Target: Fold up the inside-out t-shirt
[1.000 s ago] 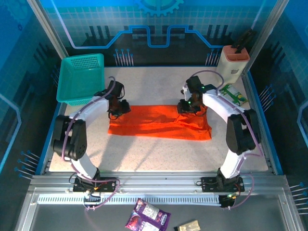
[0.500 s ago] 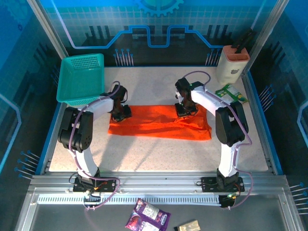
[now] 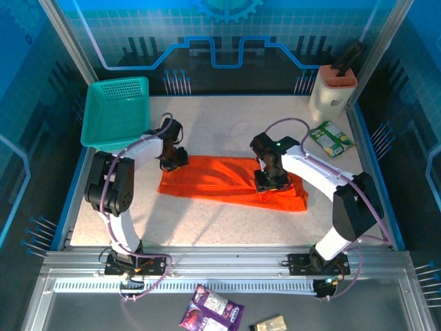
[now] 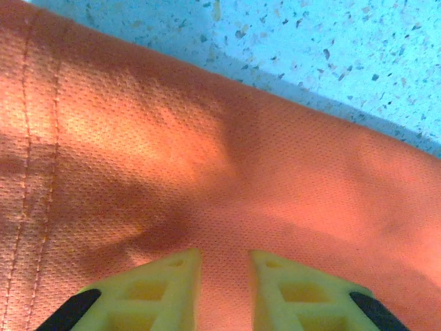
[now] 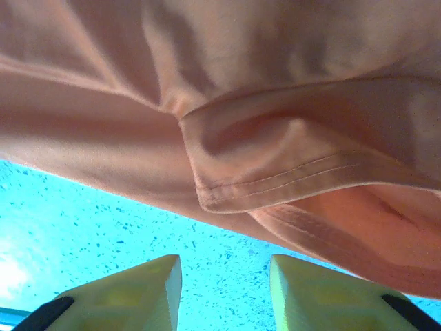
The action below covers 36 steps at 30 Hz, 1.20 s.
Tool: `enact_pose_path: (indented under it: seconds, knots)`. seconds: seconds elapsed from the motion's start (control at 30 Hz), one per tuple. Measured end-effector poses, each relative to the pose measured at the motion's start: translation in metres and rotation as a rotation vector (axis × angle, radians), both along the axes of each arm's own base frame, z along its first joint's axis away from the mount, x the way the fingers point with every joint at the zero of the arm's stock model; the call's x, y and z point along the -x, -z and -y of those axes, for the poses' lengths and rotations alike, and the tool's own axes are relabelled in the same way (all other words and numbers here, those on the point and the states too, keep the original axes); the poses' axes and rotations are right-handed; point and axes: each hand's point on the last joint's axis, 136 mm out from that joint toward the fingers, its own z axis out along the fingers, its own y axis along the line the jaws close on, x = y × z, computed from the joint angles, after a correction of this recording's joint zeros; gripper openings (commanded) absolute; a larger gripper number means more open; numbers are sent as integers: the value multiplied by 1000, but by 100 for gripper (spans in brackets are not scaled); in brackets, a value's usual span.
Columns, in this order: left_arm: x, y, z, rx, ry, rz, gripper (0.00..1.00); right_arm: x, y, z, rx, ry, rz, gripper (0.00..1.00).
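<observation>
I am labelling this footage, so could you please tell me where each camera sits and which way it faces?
Top external: above and behind the bases, looking down on the table, t-shirt and basket; left arm, right arm show.
Left wrist: on the left arm, close above the t-shirt; its yellow fingers show.
Right wrist: on the right arm, facing the t-shirt's hem over the table; its fingers show.
Shared: all show t-shirt and table.

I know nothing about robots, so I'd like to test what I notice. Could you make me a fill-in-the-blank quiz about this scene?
1. The t-shirt lying folded in a long band is ___ in colour.
2. The teal basket stands in the far ___ corner.
3. Between the right tool's spread fingers, nothing is held and only the speckled ___ shows.

Missing words: orange; left; table.
</observation>
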Motion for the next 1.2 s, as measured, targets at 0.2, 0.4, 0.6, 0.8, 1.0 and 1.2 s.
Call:
enact_pose_path:
  seconds: [0.2,0.4,0.6,0.8,1.0,1.2]
  knots:
    - [-1,-2,0,0,3,3,25,-48,-10,35,-26,102,68,49]
    - [0,6,-2,-10,16,-21,25,-53,27,49,-43,116,-11,51]
    - [-1,13,-10,-21,5,-48,25,26,45,34,-70,59,-170,44]
    - [-16,3,-14,-23,7,-17,22,50,13,30,-60,40,-158,50]
    - [-28,-2,-4,20,55,1,11,16,6,9,-149,104,-60,49]
    - [-23,13,0,38,83,-46,10,-30,48,-5,-231,206,-55,49]
